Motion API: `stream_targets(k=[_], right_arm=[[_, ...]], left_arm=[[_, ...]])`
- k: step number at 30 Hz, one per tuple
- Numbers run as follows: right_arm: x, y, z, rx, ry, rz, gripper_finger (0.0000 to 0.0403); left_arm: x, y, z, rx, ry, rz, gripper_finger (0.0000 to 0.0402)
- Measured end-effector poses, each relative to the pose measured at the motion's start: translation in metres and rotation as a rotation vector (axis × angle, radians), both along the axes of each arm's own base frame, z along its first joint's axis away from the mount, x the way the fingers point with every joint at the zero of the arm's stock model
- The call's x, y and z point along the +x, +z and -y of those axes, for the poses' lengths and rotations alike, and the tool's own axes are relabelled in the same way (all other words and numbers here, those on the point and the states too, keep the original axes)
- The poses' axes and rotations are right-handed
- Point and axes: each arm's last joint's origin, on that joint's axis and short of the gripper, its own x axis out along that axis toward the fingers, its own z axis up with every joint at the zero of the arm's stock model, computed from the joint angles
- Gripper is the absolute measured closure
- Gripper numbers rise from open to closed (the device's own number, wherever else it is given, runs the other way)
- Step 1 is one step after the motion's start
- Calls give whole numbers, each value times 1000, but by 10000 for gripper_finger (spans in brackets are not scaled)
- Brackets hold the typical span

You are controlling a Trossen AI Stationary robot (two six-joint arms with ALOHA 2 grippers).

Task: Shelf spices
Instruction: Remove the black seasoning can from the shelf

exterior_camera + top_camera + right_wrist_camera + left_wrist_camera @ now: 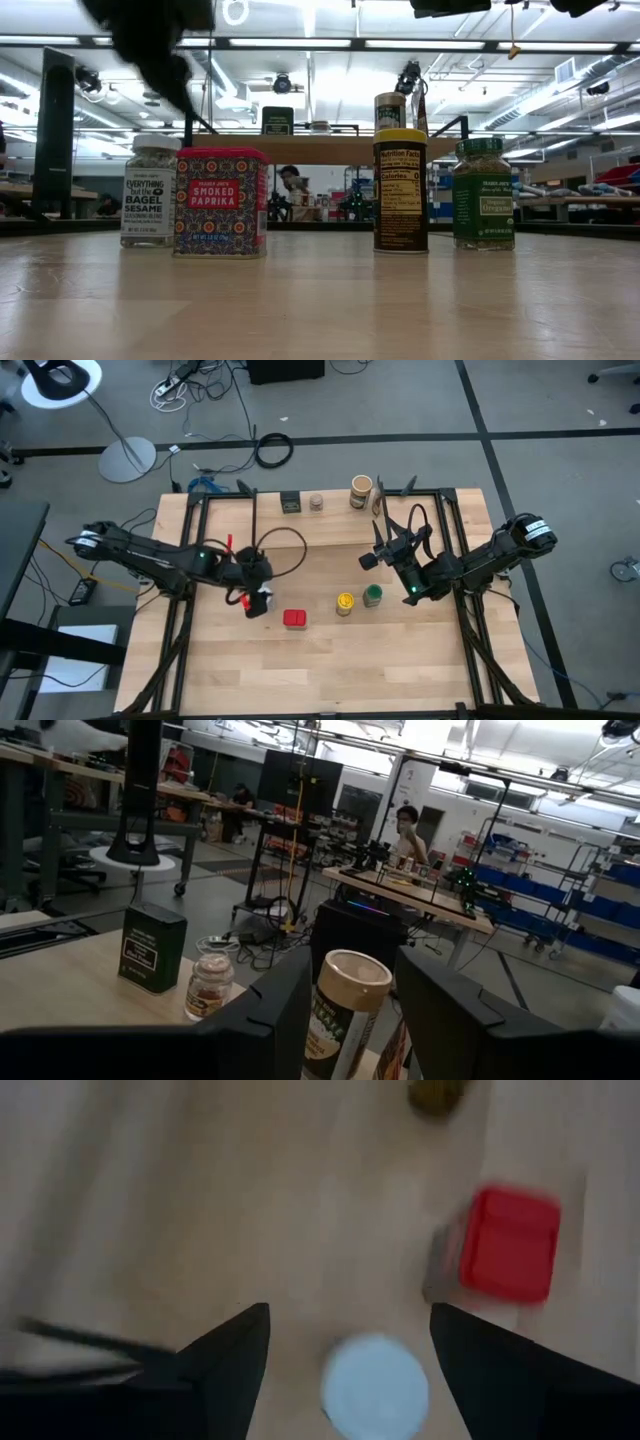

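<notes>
A white-lidded jar [263, 598] stands upright on the table, left of a red tin [294, 618], a yellow-lidded jar [345, 603] and a green jar [372, 595]. My left gripper [350, 1345] hangs open just above the white lid [375, 1385], one finger on each side, touching nothing. On the shelf [330, 148] at the far edge stand a dark tin [152, 948], a small jar [208, 984] and a brown canister [345, 1005]. My right gripper [350, 1020] is open and points level at the canister, short of it.
Black frame rails [180, 630] run along the table's left and right sides. Bare wood lies between the row of jars and the near edge [320, 690]. A person [407, 830] stands among benches in the room beyond the shelf.
</notes>
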Motion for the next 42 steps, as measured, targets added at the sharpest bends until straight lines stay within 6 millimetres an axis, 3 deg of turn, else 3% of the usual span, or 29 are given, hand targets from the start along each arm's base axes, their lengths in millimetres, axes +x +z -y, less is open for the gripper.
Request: stream_targets(k=[6,12,23,30,42], right_arm=[[0,0,0,0,0,1,258],[0,0,-1,-1,6,1,257],[0,0,-3,-11,24,6,258],[0,8,-6,-9,31,18,260],[0,12,-10,-19,49,14,261]], left_arm=[[7,56,-16,297,74,129,120],[11,81,-55,439,86,134,112],[10,82,-125,449,105,130,78],[16,63,-164,346,111,92,75],[33,38,-201,322,114,84,79]])
